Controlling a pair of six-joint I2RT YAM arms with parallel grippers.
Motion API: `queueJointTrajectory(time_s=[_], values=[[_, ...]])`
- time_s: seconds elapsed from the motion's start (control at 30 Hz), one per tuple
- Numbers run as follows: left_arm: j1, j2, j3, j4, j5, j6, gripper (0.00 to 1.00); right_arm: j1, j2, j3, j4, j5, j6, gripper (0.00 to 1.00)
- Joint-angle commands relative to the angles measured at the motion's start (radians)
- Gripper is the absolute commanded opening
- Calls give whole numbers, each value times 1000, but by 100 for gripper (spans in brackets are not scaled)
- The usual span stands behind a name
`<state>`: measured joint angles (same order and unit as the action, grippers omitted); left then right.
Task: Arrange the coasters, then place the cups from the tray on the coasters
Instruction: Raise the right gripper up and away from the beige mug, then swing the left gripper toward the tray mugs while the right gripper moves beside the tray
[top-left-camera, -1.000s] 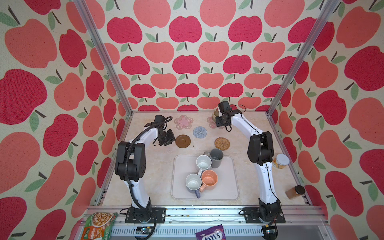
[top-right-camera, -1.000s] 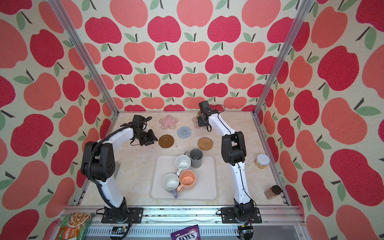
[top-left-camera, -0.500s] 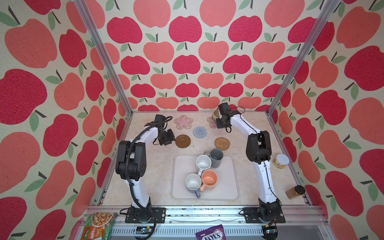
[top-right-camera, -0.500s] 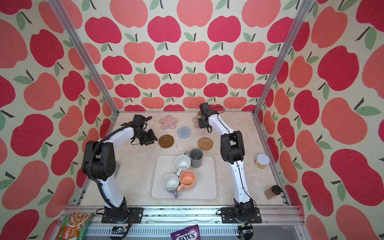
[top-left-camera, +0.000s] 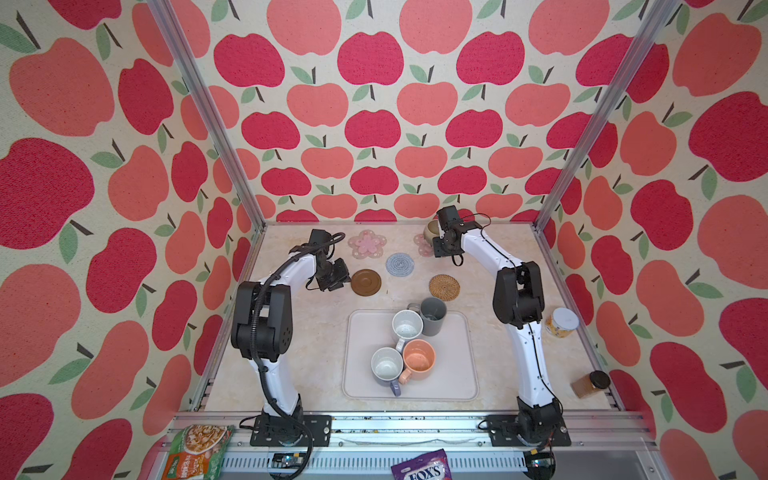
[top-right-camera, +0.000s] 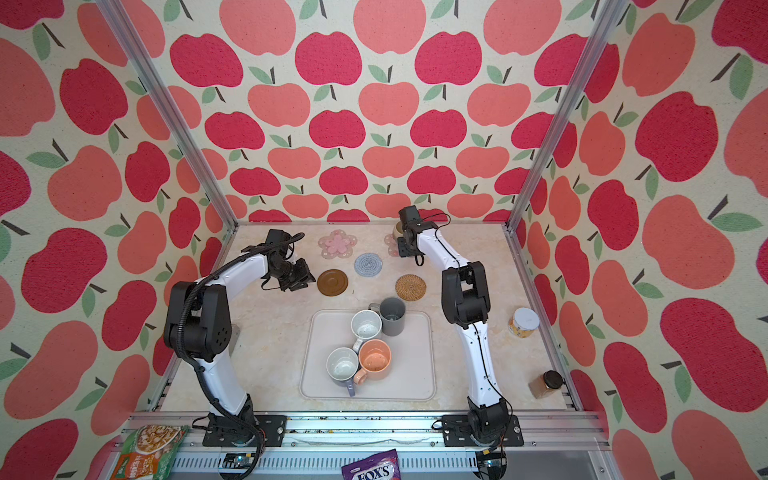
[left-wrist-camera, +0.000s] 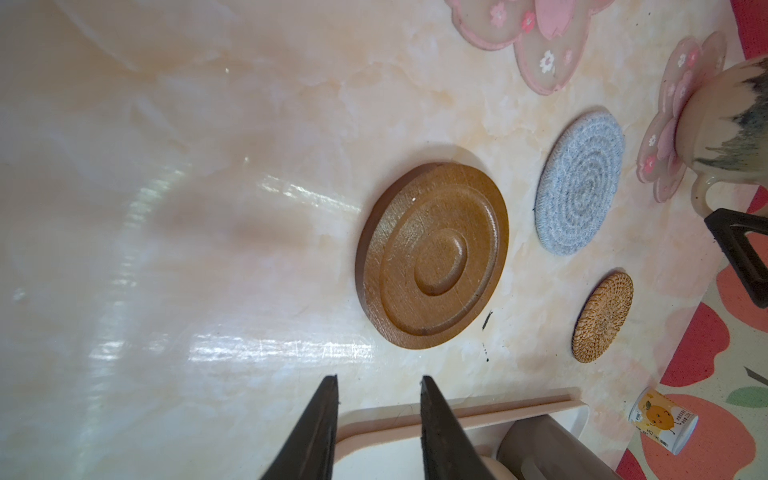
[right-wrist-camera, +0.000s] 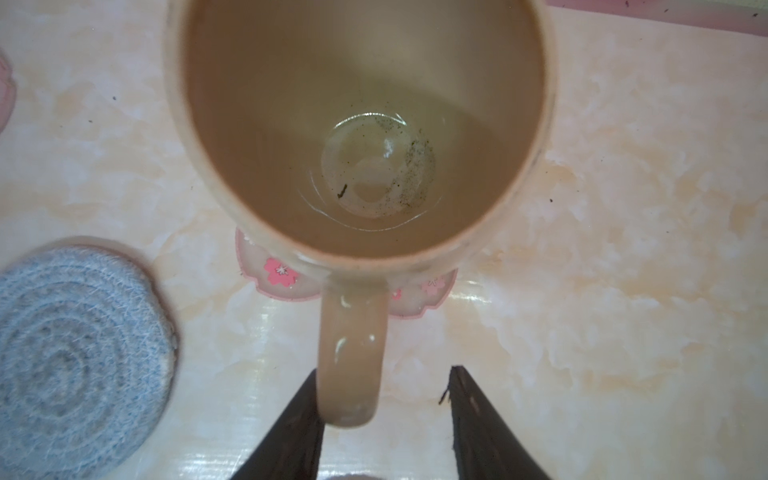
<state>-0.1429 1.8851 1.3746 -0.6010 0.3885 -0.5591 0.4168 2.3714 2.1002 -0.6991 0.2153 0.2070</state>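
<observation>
The beige-olive mug (right-wrist-camera: 365, 124) stands upright on a pink flower coaster (right-wrist-camera: 282, 278) near the back wall, on the right half of the counter (top-left-camera: 311, 353). The coaster's petals show from under the mug's base. The mug's handle (right-wrist-camera: 351, 353) points straight at the right end effector (right-wrist-camera: 384, 372), whose jaws stand partly apart. The end of the handle lies in the gap, against or just beside one finger, with bare counter showing between it and the other finger, so nothing is clamped.

Near this coaster, toward the middle, lies the blue-grey crocheted coaster (top-left-camera: 400, 264). A second pink flower coaster (top-left-camera: 367, 244) lies further left along the back wall. The woven rattan coaster (top-left-camera: 444, 286) lies nearer the front, between the crocheted one and the tray (top-left-camera: 453, 365). The dark brown disc coaster (left-wrist-camera: 432, 257) lies to the left. These four carry nothing and lie apart from one another.

The left end effector (left-wrist-camera: 378, 382) hovers just beside the brown disc on its left, jaws partly open and gripping nothing. In the left wrist view the disc lies ahead of the fingertips, not between them.

The tray sits at the front middle of the counter, between the two arms. Four mugs stand upright in it, bunched around its middle. The dark grey mug (top-left-camera: 433, 316) is at the back rim with the white mug (top-left-camera: 407, 324) against it. The peach-orange mug (top-left-camera: 419, 359) and the lavender-grey mug (top-left-camera: 386, 365) stand side by side nearer the front.

Right of the right arm stand a white-lidded tin (top-left-camera: 562, 322) and, toward the front corner, a dark-lidded brown jar (top-left-camera: 590, 384).
</observation>
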Motion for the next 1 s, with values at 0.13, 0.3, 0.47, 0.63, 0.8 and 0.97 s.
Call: queueJointTrajectory(time_s=[0.13, 0.3, 0.47, 0.63, 0.8, 0.97], values=[[-24, -61, -12, -42, -29, 11, 36, -5, -92, -48, -20, 16, 10, 51], [-51, -81, -3, -74, -64, 32, 36, 9, -182, -137, 16, -23, 18, 52], [-84, -116, -8, -87, -74, 52, 36, 29, -300, -257, 30, -22, 15, 52], [-119, -164, -25, -113, -100, 71, 36, 37, -452, -444, 54, -3, 22, 52], [-155, -229, -68, -144, -143, 89, 36, 44, -605, -623, 56, 26, 34, 52], [-196, -322, -150, -152, -179, 87, 36, 53, -754, -808, 80, 33, 63, 52]])
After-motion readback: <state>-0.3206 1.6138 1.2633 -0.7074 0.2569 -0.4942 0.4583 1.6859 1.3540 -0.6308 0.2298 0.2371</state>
